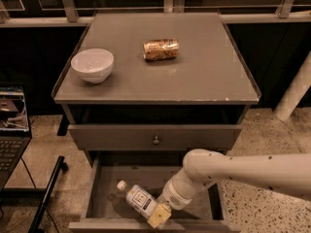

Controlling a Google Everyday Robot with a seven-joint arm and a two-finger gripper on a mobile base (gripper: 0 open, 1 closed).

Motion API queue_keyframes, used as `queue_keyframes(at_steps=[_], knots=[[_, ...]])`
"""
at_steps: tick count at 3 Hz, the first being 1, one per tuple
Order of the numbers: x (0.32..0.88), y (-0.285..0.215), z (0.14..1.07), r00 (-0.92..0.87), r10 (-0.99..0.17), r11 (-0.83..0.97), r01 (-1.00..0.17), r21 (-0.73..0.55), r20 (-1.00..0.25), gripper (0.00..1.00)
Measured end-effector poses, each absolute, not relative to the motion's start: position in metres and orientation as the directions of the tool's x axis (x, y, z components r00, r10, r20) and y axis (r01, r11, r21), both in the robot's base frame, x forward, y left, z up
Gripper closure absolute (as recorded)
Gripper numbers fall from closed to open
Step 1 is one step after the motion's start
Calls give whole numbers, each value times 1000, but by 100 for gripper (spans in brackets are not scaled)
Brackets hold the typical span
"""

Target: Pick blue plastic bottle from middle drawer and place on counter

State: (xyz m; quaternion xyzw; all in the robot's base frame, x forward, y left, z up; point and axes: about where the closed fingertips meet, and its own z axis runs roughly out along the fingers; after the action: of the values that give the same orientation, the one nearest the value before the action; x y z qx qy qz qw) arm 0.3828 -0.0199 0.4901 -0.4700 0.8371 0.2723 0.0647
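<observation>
My tool [159, 216]: in the middle drawer [112, 225], gripping the blue plastic bottle [140, 200].
Bottle base: hidden behind my tool.

On my feed the blue plastic bottle [140, 200] is held up off the floor of the open middle drawer [104, 192], slanted with its white cap toward the back left and its base toward the front lip. It is clear and pale, with a white label carrying dark print. Its base end meets the gripper [159, 216], which is low at the drawer's front. The drawer is grey and shallow, pulled fully out. Above, the counter [204, 72] is flat and grey with pale chips along its front edge.
</observation>
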Motion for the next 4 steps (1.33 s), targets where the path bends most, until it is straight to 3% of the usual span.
queue_keyframes(at_steps=[1,4], knots=[[373,-50,496,-527,-746,390,-841,375,-407,100],[370,-56,547,-487,-786,392,-869,303,-380,100]])
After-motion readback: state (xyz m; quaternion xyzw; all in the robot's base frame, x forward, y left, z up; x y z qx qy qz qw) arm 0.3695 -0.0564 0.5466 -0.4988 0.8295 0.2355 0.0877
